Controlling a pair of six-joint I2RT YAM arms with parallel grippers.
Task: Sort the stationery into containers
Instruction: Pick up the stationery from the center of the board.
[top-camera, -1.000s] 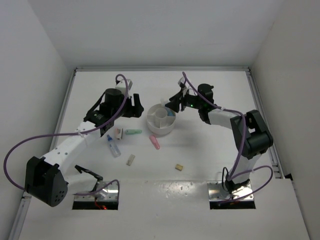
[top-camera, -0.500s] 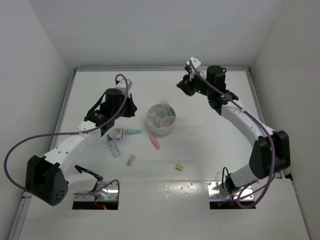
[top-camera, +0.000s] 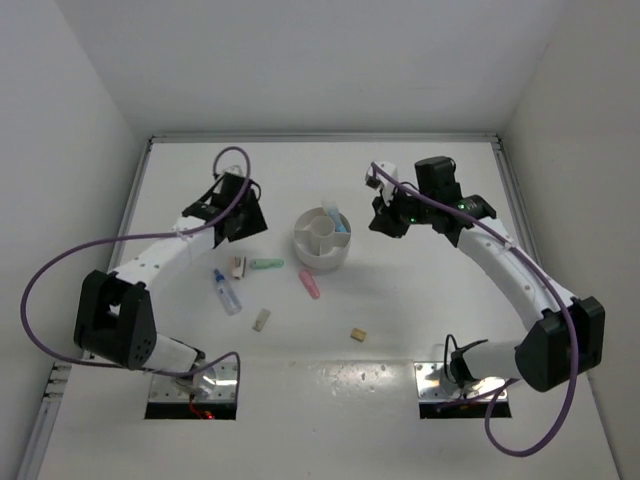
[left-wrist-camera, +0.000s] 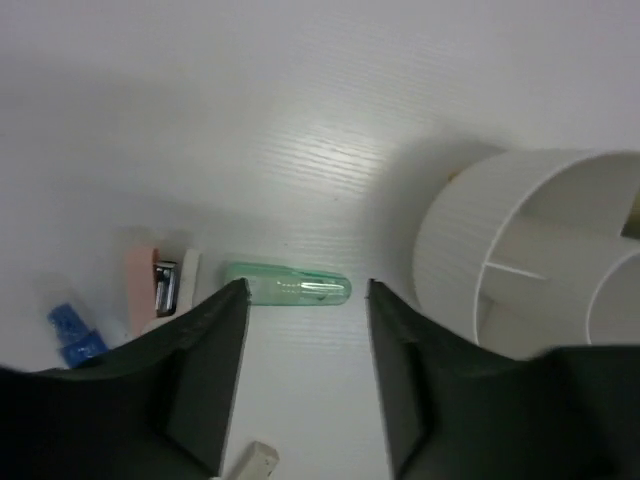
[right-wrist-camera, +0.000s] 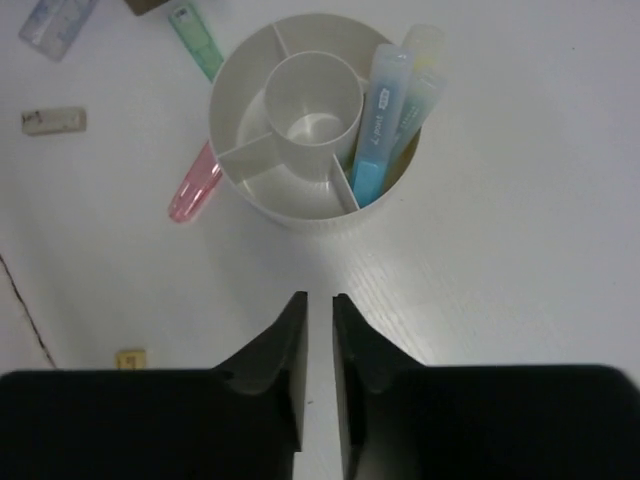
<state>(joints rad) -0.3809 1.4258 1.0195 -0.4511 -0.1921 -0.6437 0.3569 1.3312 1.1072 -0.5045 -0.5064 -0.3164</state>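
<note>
The white divided bowl (top-camera: 322, 240) (right-wrist-camera: 300, 222) stands mid-table, with a blue marker (right-wrist-camera: 380, 130) and a yellow marker (right-wrist-camera: 424, 48) leaning in one compartment. A green marker (top-camera: 266, 264) (left-wrist-camera: 288, 284), a pink marker (top-camera: 309, 284) (right-wrist-camera: 194, 186) and a clear blue-capped tube (top-camera: 226, 292) lie on the table left of and below the bowl. Two tan erasers (top-camera: 262, 319) (top-camera: 357, 334) lie nearer the arms. My left gripper (top-camera: 250, 224) (left-wrist-camera: 305, 295) hovers open above the green marker. Right of the bowl, my right gripper (top-camera: 383, 220) (right-wrist-camera: 318, 298) holds nothing, its fingers a narrow gap apart.
A small pink and white item (top-camera: 237, 266) (left-wrist-camera: 160, 290) lies beside the green marker's left end. The bowl wall (left-wrist-camera: 455, 260) is close to my left gripper's right finger. White walls enclose the table on three sides.
My right gripper went from over the bowl up to the far back, then came to the bowl's right. My left gripper came lower and shifted slightly left.
</note>
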